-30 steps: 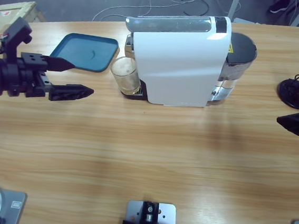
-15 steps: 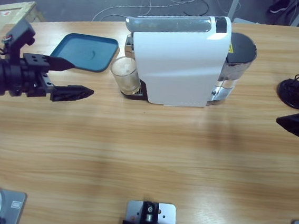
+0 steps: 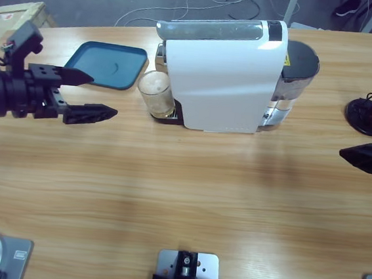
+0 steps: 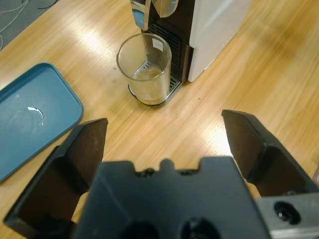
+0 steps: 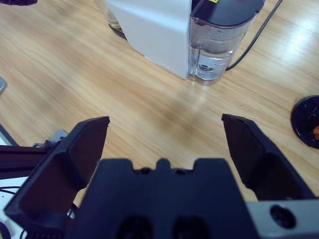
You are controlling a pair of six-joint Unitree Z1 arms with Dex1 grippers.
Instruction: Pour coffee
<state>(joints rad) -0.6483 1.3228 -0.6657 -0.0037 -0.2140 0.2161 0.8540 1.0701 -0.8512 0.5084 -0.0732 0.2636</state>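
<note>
A clear glass [image 3: 156,92] stands on the drip grate under the spout of the white coffee machine [image 3: 222,74]. A little light-brown coffee [image 4: 148,74] with pale foam lies at the bottom of the glass [image 4: 144,69]. My left gripper [image 3: 104,96] is open to the left of the glass, pointing at it with a gap of table between them. In its wrist view my left gripper [image 4: 164,120] holds nothing. At the right edge my right gripper [image 3: 367,159] shows one black jaw. In its wrist view my right gripper [image 5: 164,119] is open and empty, facing the machine's water tank [image 5: 218,40].
A blue tray [image 3: 111,65] lies behind the left gripper, left of the machine. A black capsule stand [image 3: 371,115] with an orange capsule is at the far right. A cardboard box [image 3: 10,17] sits at the back left corner. Cables run on the floor beyond the table.
My right gripper has crept a little to the left, toward the machine. The left arm and the glass stay almost as they were.
</note>
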